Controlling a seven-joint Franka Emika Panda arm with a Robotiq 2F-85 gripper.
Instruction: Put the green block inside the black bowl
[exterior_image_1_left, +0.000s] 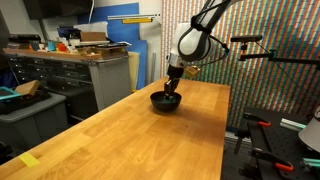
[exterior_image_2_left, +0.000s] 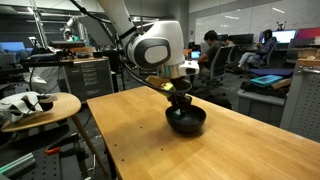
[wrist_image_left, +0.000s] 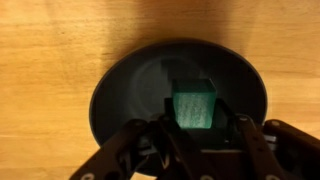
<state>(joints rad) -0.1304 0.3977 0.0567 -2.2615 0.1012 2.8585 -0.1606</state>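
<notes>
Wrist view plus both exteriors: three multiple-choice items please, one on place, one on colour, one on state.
1. Where is the green block? A inside the black bowl's rim; B on bare tabletop; C on a stool.
2. The bowl's colour? A white; B black; C red.
3. The bowl stands: A upright; B overturned; C on edge.
A: the wrist view shows it framed by the bowl, between the gripper fingers. B: dark in every view. A: its opening faces up on the wooden table.

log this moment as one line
gripper: low over black bowl | green block: inside bowl outline, between the jaws | grip: holding the block
</notes>
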